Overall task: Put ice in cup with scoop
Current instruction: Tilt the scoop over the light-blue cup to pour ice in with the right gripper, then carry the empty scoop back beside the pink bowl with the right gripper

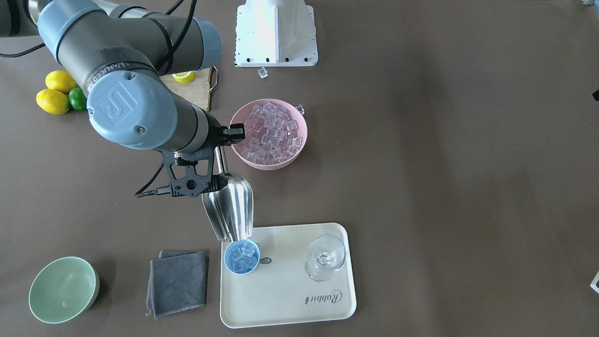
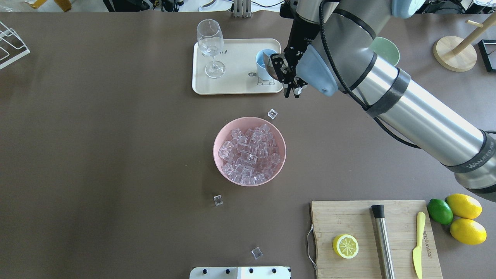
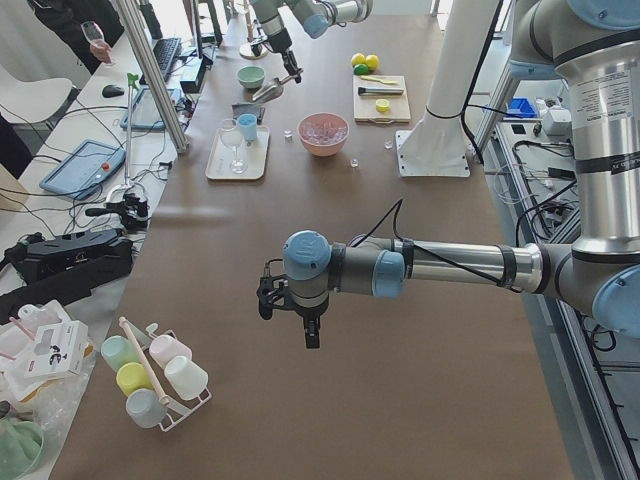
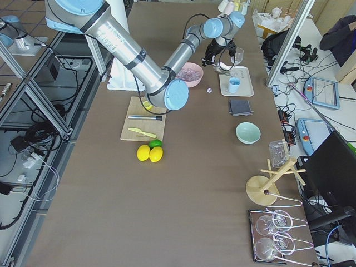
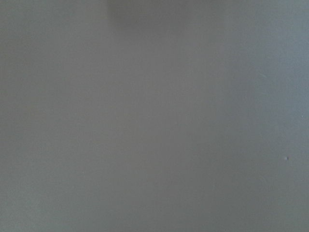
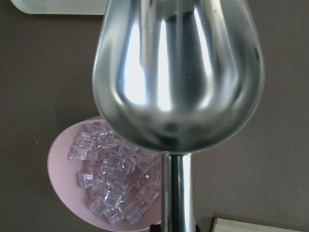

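1. Brown table (image 1: pixel 444 164) everywhere. In the front-facing view the cream tray (image 1: pixel 290 290) sits at 6 o'clock from the pink bowl (image 1: pixel 269 164).
2. The right gripper (image 1: pixel 223 140) is clamped tight on the scoop (image 1: pixel 231 206) by its thin handle. The trough is tipped lip-down, right over the 12 o'clock rim of the cup (image 2: pixel 260 69).
3. The cup is in the tray's 10 o'clock corner with a few cubes of ice (image 1: pixel 242 255) inside. Can't see into the trough.
4. The left gripper (image 3: pixel 290 305) hangs over bare table, well away. It only shows from the side, so I can't tell if it's spread or pinched.
5. My take: the scoop mouth is wider than the cup, so centre the lip low and roll the wrist slowly. Stray cubes (image 2: pixel 272 113) on the table suggest they bounce. Watch the wine glass (image 1: pixel 325 256) at 3 o'clock.
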Tool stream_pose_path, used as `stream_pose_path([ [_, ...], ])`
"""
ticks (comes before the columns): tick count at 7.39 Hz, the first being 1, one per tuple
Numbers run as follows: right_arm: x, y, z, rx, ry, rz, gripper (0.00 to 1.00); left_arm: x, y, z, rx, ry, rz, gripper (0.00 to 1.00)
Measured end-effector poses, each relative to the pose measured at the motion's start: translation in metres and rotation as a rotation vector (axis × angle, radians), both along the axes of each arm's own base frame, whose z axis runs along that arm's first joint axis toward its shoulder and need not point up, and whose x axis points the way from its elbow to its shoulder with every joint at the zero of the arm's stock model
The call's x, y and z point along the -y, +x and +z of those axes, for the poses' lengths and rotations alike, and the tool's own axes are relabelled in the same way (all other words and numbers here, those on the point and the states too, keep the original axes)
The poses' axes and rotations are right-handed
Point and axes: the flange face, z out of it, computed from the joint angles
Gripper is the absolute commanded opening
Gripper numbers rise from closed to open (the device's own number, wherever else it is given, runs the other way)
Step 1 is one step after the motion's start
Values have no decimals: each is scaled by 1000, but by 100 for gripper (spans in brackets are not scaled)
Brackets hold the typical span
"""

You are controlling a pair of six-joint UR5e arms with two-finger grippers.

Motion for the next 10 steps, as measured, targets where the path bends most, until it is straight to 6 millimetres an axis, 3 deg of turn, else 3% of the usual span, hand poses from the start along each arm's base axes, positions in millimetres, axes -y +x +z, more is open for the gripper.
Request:
stream_pose_path([
  [5, -112, 84, 67, -55, 128, 69, 0, 0, -3, 0, -2, -1, -7, 99],
  [7, -157, 94, 111, -104, 171, 92, 0, 0, -3, -1, -3, 1, -8, 99],
  [10, -195, 87, 173, -113, 199, 163, 0, 0, -3, -1, -2, 2, -6, 99],
])
